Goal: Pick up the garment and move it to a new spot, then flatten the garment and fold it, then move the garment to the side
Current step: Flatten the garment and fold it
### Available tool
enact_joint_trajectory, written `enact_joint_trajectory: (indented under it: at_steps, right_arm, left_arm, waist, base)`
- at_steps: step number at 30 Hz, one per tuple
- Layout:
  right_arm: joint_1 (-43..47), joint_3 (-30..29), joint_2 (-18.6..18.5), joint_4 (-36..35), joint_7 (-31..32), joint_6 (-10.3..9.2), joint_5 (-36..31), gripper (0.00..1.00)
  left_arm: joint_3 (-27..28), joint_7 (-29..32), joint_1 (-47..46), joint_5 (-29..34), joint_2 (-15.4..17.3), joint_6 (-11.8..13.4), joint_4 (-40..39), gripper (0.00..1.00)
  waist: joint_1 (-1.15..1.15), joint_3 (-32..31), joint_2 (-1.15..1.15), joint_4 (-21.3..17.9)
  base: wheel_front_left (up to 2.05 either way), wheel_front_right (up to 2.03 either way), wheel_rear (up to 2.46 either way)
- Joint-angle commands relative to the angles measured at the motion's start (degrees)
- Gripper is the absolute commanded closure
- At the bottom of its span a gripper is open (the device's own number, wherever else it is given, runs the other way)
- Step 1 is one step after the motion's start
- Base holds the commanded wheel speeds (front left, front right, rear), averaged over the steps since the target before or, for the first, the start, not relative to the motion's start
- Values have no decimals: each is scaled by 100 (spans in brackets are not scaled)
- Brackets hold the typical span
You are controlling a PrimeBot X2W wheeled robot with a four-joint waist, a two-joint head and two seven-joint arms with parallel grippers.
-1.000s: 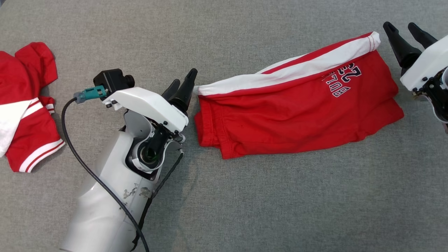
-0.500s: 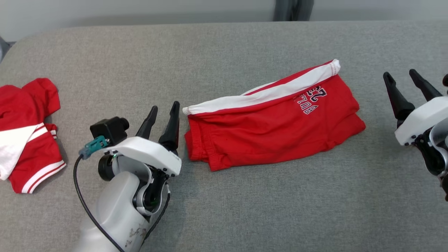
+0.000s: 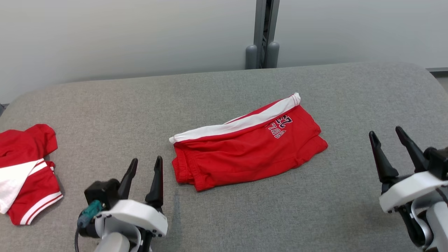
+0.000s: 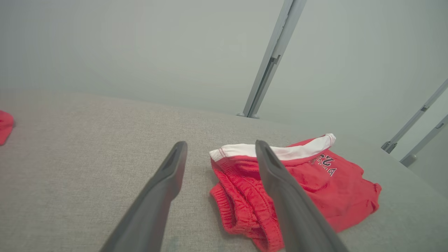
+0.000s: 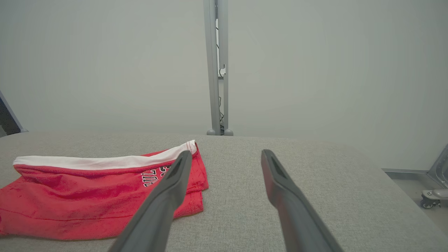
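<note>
The garment (image 3: 245, 147) is a pair of red shorts with a white side stripe and dark lettering, folded and lying flat in the middle of the grey padded table (image 3: 224, 91). It also shows in the left wrist view (image 4: 315, 182) and the right wrist view (image 5: 87, 196). My left gripper (image 3: 146, 162) stands open just left of the shorts' waistband end, above the table and touching nothing. My right gripper (image 3: 385, 133) is open too, well to the right of the shorts, holding nothing.
A second red and white garment (image 3: 24, 168) lies crumpled at the table's left edge. Behind the table stand a pale wall and a grey post (image 3: 264, 35). The table's right corner (image 5: 378, 182) falls off to the floor, where a caster (image 5: 432, 197) stands.
The head camera has tilted up, so the wall and the table's far edge now show. Both grippers have drawn back from the ends of the shorts, which lie still.
</note>
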Motion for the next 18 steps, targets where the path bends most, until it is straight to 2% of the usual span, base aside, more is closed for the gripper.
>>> enact_joint_trajectory:
  at_steps: [1, 7, 15, 18]
  right_arm:
    - [279, -182, 107, -117, -29, -4, -168, 0]
    - [1135, -824, 698, -280, -12, -4, -428, 0]
    - [998, -1193, 1161, 306, 646, -4, 623, 0]
    - [841, -1301, 1209, 523, 824, -3, 911, 0]
  left_arm:
    - [101, -7, 254, 187, -31, 72, -36, 0]
    - [420, -9, 969, 633, -345, -61, -202, 0]
    - [367, -9, 954, 860, -414, -201, -148, 0]
    - [357, -9, 883, 895, -416, -213, -140, 0]
  waist:
    - [0, -131, 0, -13]
    - [0, -331, 0, 128]
    - [0, -256, 0, 548]
    - [0, -194, 0, 682]
  base:
    - [0, 0, 0]
    - [0, 0, 0]
    - [0, 0, 0]
    - [0, 0, 0]
